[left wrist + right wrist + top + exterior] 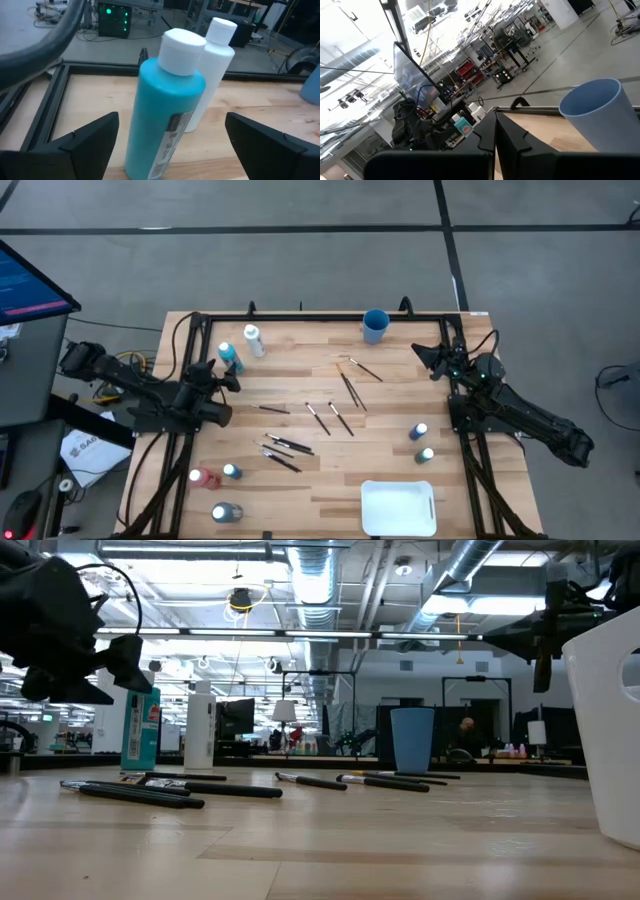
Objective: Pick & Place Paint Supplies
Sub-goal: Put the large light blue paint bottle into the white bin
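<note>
1. Paint supplies lie spread over the wooden table (300,480). The largest are two upright bottles near the far left corner: a teal bottle (230,358) with a white cap and a white bottle (253,340) just beside it, towards the far edge.
2. Left gripper (228,381) hovers just in front of the teal bottle (165,115); its fingers (82,145) are spread wide on either side of it and do not touch it. Nothing is grasped.
3. Right gripper (425,355) sits near the far right corner, clenched on nothing, close to the blue cup (375,326) at the far edge.
4. White tray (398,508) rests at the near edge, right of centre.
5. Smaller bottles near the left near corner: a red one (203,477), a blue one (232,471) just beside it, and a grey one (226,512) lying closest to the near edge.
6. Two small bottles stand near the right edge (419,431) (425,455), apart from the tray.
7. Thin dark paintbrushes are scattered over the table's middle: one cluster left of centre (282,450), single brushes mid-table (318,418) (340,419), more towards the far edge (350,388) (365,369).
</note>
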Robot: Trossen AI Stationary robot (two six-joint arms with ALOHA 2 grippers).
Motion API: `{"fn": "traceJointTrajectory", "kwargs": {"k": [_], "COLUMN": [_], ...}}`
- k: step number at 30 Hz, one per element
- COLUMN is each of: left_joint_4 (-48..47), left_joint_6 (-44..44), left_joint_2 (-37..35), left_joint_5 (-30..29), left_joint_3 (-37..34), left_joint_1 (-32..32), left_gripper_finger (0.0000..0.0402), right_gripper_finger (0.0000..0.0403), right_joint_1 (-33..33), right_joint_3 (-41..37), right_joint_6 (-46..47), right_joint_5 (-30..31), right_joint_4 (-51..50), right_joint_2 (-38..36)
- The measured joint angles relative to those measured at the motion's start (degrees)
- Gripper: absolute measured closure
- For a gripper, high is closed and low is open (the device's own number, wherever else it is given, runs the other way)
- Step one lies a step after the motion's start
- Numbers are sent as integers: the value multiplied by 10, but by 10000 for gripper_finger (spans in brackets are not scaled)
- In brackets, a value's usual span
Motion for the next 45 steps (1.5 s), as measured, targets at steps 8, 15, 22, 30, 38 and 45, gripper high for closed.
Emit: {"fn": "traceJointTrajectory", "kwargs": {"k": [8,15,22,30,38,45], "left_joint_4": [110,199,355,425,471,505], "left_joint_6": [122,142,270,309,361,416], "left_joint_2": [0,0,0,0,0,0], "left_joint_5": [16,18,19,48,48,66], "left_joint_3": [-28,-63,-103,-129,-135,-135], "left_joint_1": [36,66,95,133,150,166], "left_gripper_finger": [45,48,51,51,51,58], "right_gripper_finger": [403,403,403,403,403,403], "right_joint_1": [0,0,0,0,0,0], "right_joint_3": [0,0,0,0,0,0], "right_joint_6": [0,0,0,0,0,0], "right_joint_5": [0,0,0,0,0,0], "right_joint_4": [0,1,1,1,-1,-1], "right_joint_2": [0,0,0,0,0,0]}}
